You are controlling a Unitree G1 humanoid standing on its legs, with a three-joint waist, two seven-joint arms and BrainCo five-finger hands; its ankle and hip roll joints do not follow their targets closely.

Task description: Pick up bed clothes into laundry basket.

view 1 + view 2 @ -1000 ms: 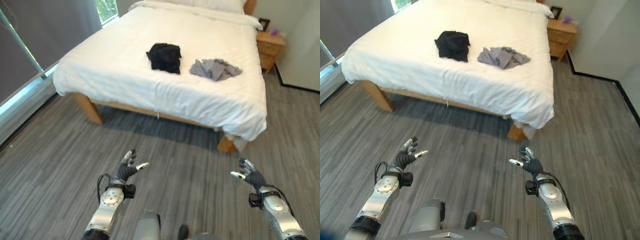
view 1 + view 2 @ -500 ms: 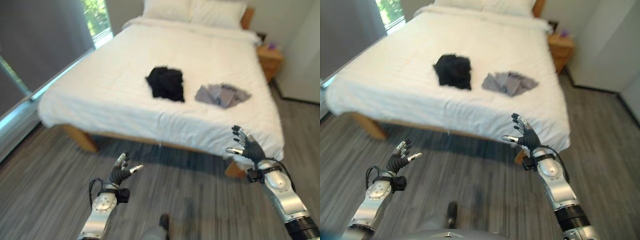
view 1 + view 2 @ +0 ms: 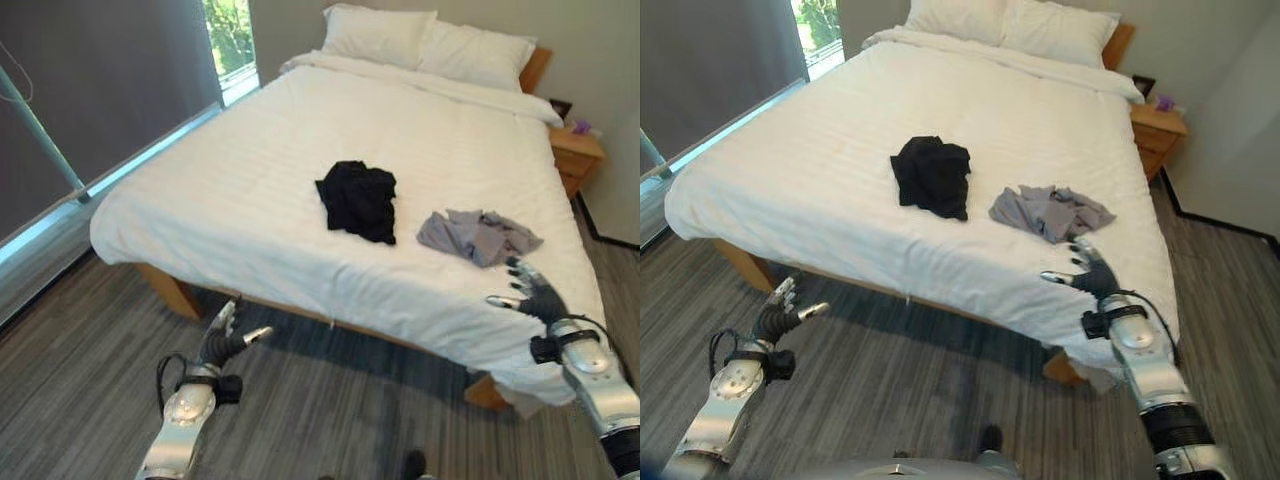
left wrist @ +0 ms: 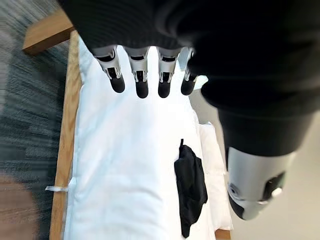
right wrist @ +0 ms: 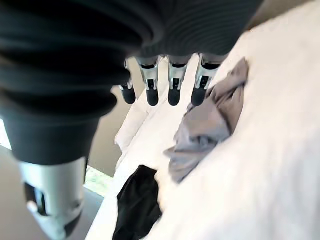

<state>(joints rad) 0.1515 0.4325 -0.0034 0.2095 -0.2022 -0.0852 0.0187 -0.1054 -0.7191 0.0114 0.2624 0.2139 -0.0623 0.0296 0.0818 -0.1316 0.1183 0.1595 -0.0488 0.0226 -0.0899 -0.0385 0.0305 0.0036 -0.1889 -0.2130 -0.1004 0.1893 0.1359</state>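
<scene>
A: Where do the bed clothes lie?
B: The black garment [image 3: 358,199] and the grey garment [image 3: 478,235] lie side by side on the bed [image 3: 240,190].
A: Robot hand state?
B: The right robot hand [image 3: 530,296] hovers spread near the grey garment; the left robot hand [image 3: 222,340] is spread above the floor [image 3: 90,340].

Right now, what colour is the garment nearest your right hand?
Grey: the crumpled garment just beyond the right hand. It shows best in the right eye view.
</scene>
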